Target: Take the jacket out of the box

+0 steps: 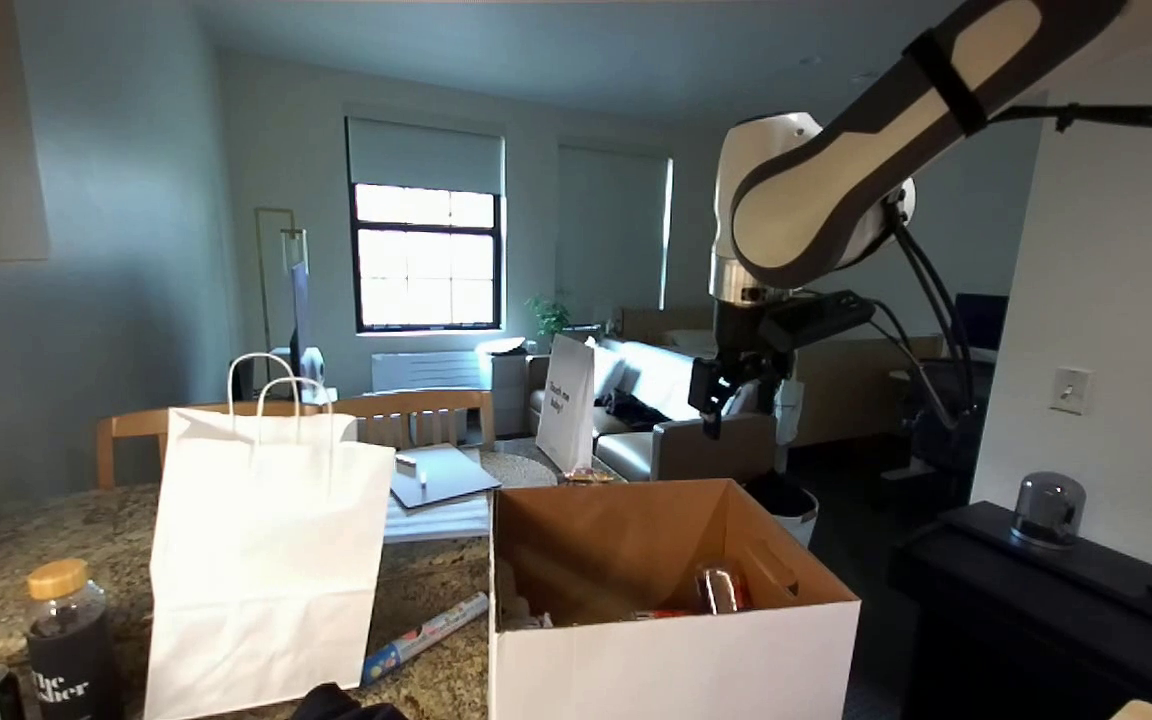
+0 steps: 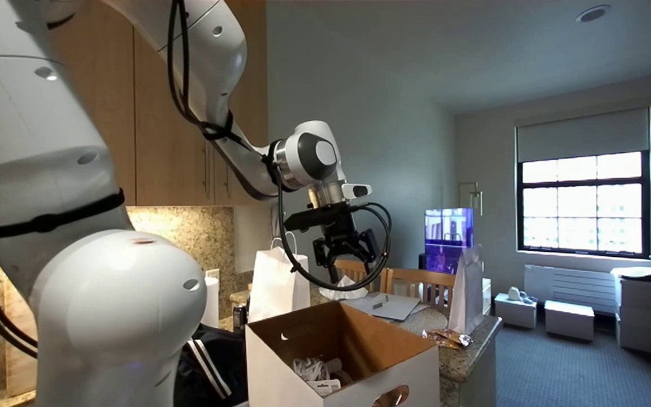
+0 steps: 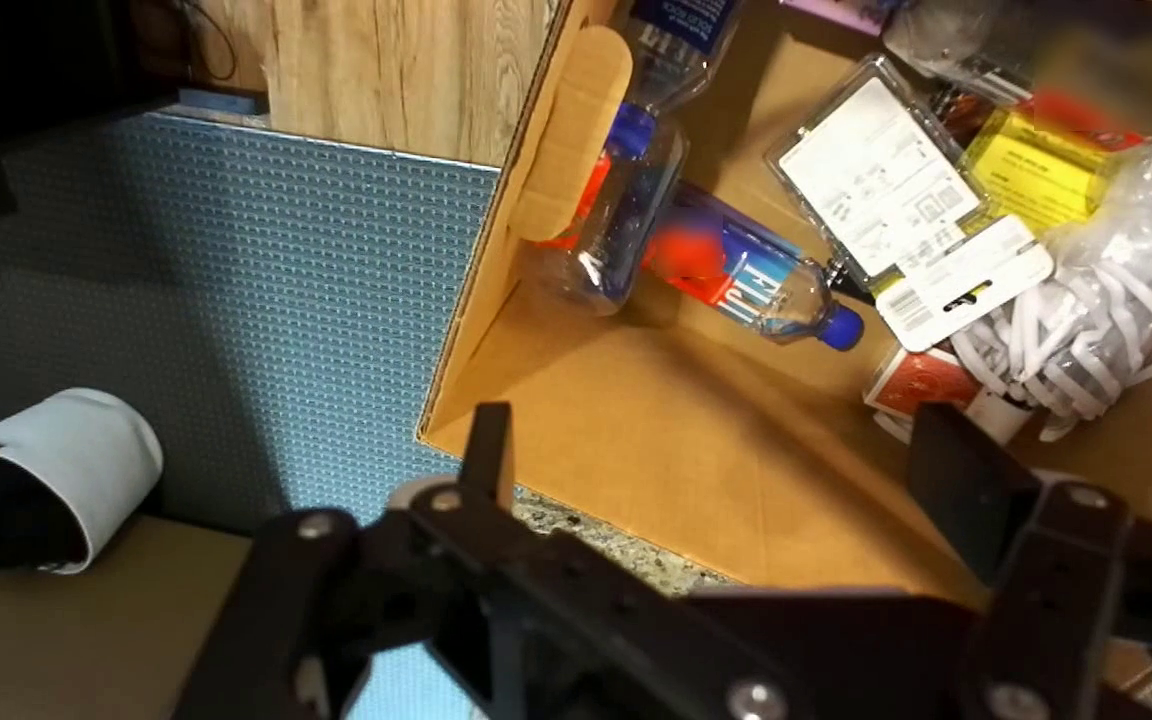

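The jacket [image 2: 212,367], black with white stripes, lies outside the box, between the robot's base and the box in an exterior view. A piece of black fabric, likely the jacket, shows at the bottom edge in an exterior view [image 1: 346,705]. The jacket is out of the wrist view. The box [image 1: 676,670], brown inside and white outside, stands open in both exterior views [image 2: 274,367]; its brown inner wall shows in the wrist view [image 3: 676,430]. My gripper [image 3: 716,430] is open with nothing between its fingers, above the box's rim level, in both exterior views [image 1: 711,400] [image 2: 351,271].
Inside the box lie plastic bottles [image 3: 756,275], a clear package [image 3: 881,180] and white cables [image 3: 1076,340]. A white paper bag [image 1: 271,560] and a dark bottle [image 1: 71,650] stand on the granite counter. A laptop [image 1: 444,472] and a marker-like tube [image 1: 426,637] lie there too.
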Action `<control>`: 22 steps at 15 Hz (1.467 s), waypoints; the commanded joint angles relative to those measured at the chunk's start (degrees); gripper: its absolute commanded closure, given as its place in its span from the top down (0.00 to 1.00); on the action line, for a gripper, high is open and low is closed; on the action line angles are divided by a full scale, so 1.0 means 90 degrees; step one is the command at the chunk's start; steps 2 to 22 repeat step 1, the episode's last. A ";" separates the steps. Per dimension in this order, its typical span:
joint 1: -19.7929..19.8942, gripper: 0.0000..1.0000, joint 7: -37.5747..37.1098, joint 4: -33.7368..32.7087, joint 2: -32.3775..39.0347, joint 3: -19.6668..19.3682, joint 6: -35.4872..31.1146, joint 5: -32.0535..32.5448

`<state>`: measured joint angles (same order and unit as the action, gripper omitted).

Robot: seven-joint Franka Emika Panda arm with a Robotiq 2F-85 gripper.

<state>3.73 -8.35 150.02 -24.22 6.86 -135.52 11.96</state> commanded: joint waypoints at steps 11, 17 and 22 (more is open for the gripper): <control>-0.0076 1.00 -0.0025 -0.0012 0.0000 -0.0073 0.0026 0.0036; -0.0076 1.00 -0.0025 -0.0012 0.0000 -0.0073 0.0026 0.0036; -0.0076 1.00 -0.0025 -0.0012 0.0000 -0.0073 0.0026 0.0036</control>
